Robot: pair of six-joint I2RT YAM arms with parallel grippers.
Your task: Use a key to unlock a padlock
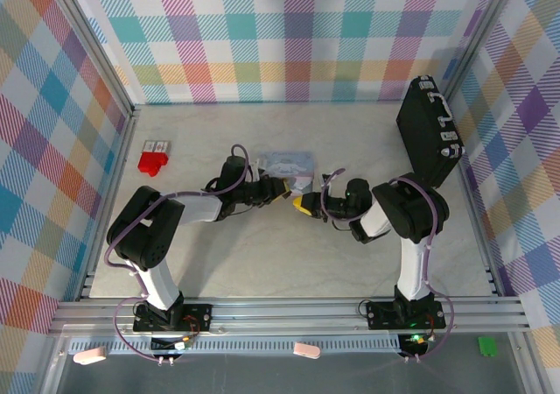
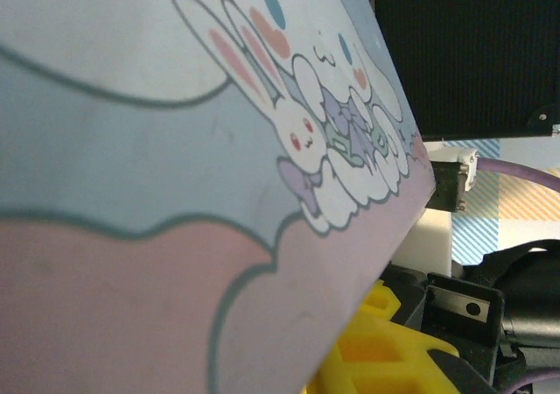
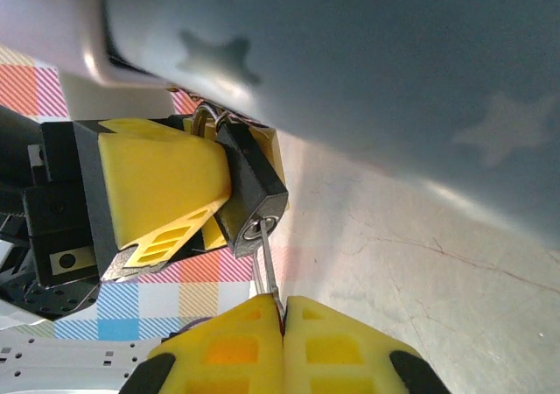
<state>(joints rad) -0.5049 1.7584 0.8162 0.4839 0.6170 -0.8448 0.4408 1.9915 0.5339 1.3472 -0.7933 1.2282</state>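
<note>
My right jaws pinch the key [image 3: 267, 276], seated in the padlock [image 3: 249, 184] at frame centre — my left jaws pinch its body. I'd twist slowly, keeping the shaft straight.

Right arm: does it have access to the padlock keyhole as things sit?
Probably yes: the padlock faces keyhole-first toward the right gripper, whose key already meets it; the left gripper's fingers flank the body, clear of the keyhole.

Bright, even light with soft shadows; the close tin [image 2: 175, 149] blurs, the padlock [image 3: 252, 188] looks sharp.
</note>
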